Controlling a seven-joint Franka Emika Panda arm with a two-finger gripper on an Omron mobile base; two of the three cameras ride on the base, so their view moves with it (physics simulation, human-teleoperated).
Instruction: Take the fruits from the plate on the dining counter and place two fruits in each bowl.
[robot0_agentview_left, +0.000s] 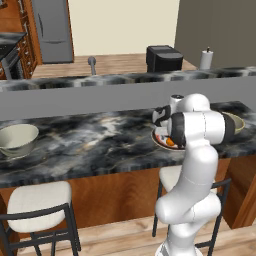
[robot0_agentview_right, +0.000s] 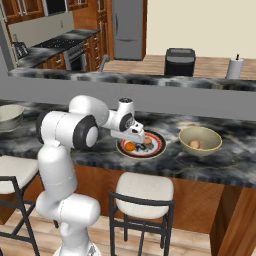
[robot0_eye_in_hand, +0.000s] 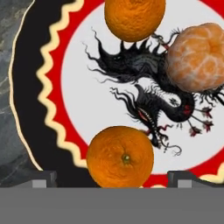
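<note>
The gripper (robot0_eye_in_hand: 113, 181), jaws spread wide and holding nothing, hangs over the red-and-black-rimmed plate (robot0_eye_in_hand: 39, 109) on the marbled dining counter (robot0_agentview_left: 90, 145); only its 2 dark fingertips (robot0_eye_in_hand: 41, 178) show, and the arm hides most of the plate from the left. A dimpled orange (robot0_eye_in_hand: 120, 156) sits between the tips, a second orange (robot0_eye_in_hand: 133, 17) is cut off beyond it, and a paler, peeled-looking fruit (robot0_eye_in_hand: 197, 59) lies off to one side. A pale fruit (robot0_agentview_right: 194, 144) rests in the smooth beige bowl (robot0_agentview_right: 200, 140) near the plate, with another bowl (robot0_agentview_left: 17, 139) far along the counter.
</note>
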